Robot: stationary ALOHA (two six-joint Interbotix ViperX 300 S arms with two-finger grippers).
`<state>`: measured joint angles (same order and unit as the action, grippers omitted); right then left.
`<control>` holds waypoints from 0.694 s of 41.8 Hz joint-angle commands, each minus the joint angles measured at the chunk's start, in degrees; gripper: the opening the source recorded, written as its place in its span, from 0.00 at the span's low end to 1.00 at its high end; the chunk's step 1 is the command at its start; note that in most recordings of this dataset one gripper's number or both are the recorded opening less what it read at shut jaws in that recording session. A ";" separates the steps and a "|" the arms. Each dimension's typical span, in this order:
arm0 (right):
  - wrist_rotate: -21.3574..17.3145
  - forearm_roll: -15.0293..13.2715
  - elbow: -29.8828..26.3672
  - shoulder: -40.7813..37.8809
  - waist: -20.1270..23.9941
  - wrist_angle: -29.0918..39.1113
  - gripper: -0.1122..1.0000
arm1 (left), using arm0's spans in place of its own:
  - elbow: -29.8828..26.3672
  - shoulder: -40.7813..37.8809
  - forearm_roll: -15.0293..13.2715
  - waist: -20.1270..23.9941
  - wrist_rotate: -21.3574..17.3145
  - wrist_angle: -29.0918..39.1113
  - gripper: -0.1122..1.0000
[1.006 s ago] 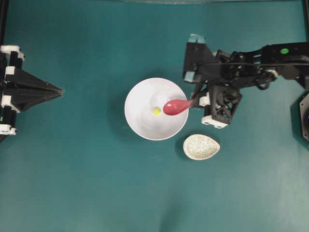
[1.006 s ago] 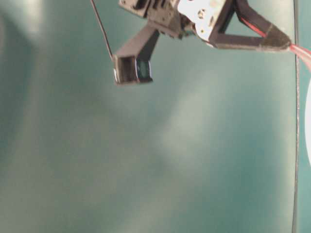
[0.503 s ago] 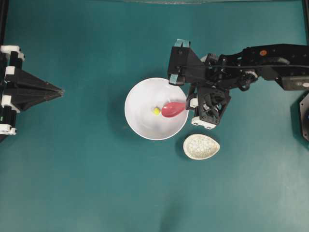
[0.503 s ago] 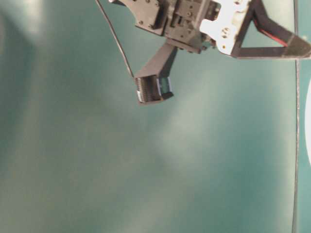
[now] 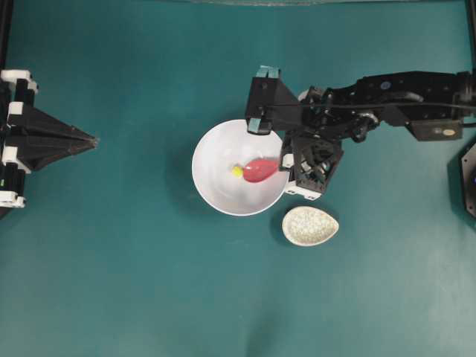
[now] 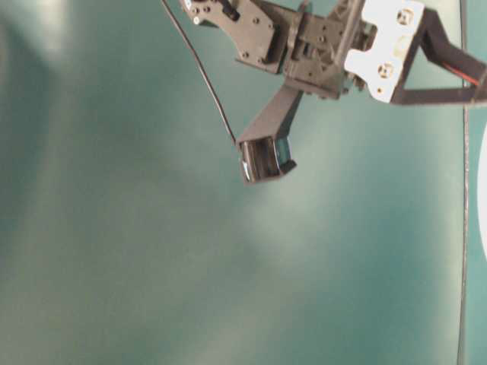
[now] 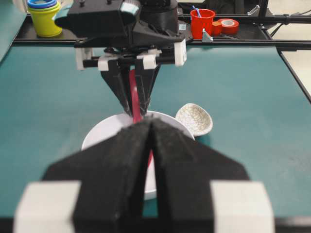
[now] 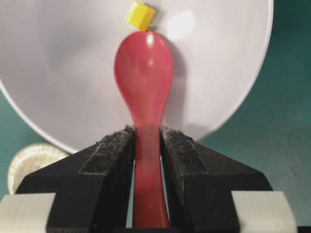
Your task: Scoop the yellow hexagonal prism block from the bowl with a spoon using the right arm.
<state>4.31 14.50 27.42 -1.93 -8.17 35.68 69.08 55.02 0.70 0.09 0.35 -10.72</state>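
Note:
The white bowl (image 5: pixel 216 160) sits mid-table, and the small yellow hexagonal prism block (image 5: pixel 237 172) lies inside it. My right gripper (image 5: pixel 286 163) stands at the bowl's right rim, shut on the handle of the pink-red spoon (image 5: pixel 259 169). The scoop reaches into the bowl. In the right wrist view the spoon (image 8: pixel 144 68) runs straight out from the right gripper (image 8: pixel 147 132), and its tip touches the block (image 8: pixel 140 15) on the bowl's floor (image 8: pixel 68 73). The block is outside the scoop. My left gripper (image 5: pixel 93 140) rests far left, shut and empty.
A speckled beige spoon rest (image 5: pixel 309 226) lies just below and right of the bowl, near the right gripper. In the left wrist view a yellow cup (image 7: pixel 44 19), a red cup (image 7: pixel 202 22) and a tape roll (image 7: pixel 228 24) stand behind the table.
The right arm has moved left, carrying the spoon further into the bowl until its tip meets the block, which has shifted slightly left. The left arm has not moved.

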 commanded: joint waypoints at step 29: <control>0.00 0.18 -4.13 -0.97 0.00 -8.53 0.32 | -0.44 -0.44 0.18 -0.09 0.26 -0.26 0.10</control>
<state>4.39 14.50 24.70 -3.78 -8.09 28.65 69.08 55.02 0.79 0.09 0.53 -10.72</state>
